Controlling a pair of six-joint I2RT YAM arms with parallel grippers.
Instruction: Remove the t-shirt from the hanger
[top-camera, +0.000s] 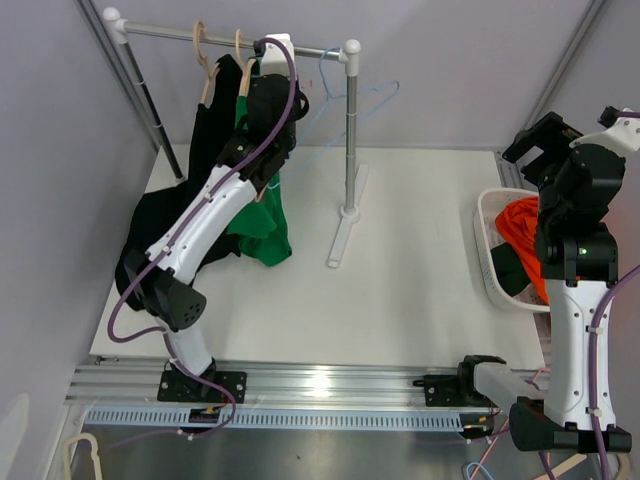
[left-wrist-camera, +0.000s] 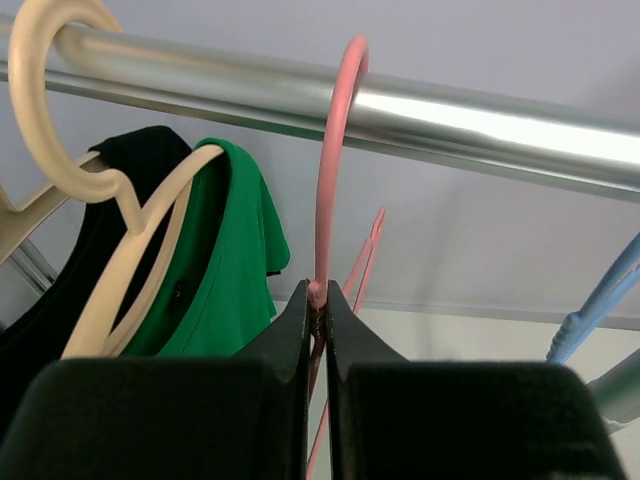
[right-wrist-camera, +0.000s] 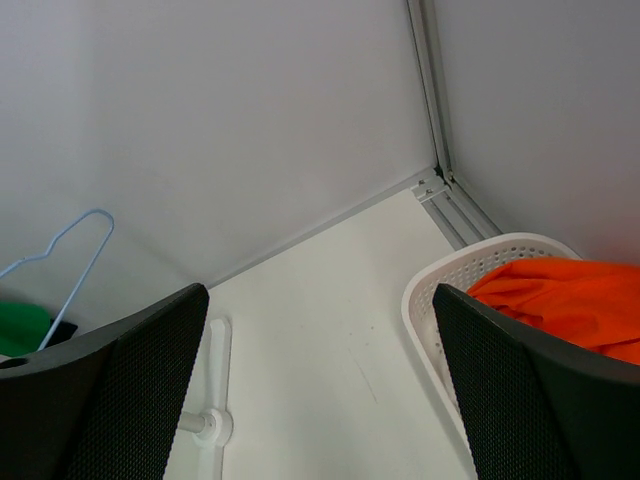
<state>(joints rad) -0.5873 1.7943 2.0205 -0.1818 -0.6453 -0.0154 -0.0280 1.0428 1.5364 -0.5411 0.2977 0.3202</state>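
- The left hand (left-wrist-camera: 318, 300) is pinched tight on the thin neck of a pink hanger (left-wrist-camera: 330, 180), jaws closed with only the wire between them.
- At 12 o'clock from that hand in the left wrist view, the pink hanger's hook loops over the metal rail (left-wrist-camera: 480, 120).
- The green t-shirt (left-wrist-camera: 225, 280) lies at about 9 o'clock from the left hand in the wrist view, near but not touching it.
- The t-shirt is draped against the arm of a cream hanger (left-wrist-camera: 130, 260), whose hook sits on the rail at 10 o'clock.
- A black garment (left-wrist-camera: 130, 165) hangs just behind the t-shirt, further out at 9 to 10 o'clock.
- In the top view the t-shirt falls from the rail beneath the left arm, its hem at 6 o'clock from the hand, over the worktop (top-camera: 420, 260).
- A blue hanger (left-wrist-camera: 600, 300) shows at 3 o'clock in the wrist view.
- The right hand (right-wrist-camera: 318, 295) is spread wide and holds nothing, raised at the worktop's right side, well apart from the rack.
- At 4 o'clock from it in its wrist view stands a white basket (right-wrist-camera: 430, 290) holding an orange cloth (right-wrist-camera: 560, 290).
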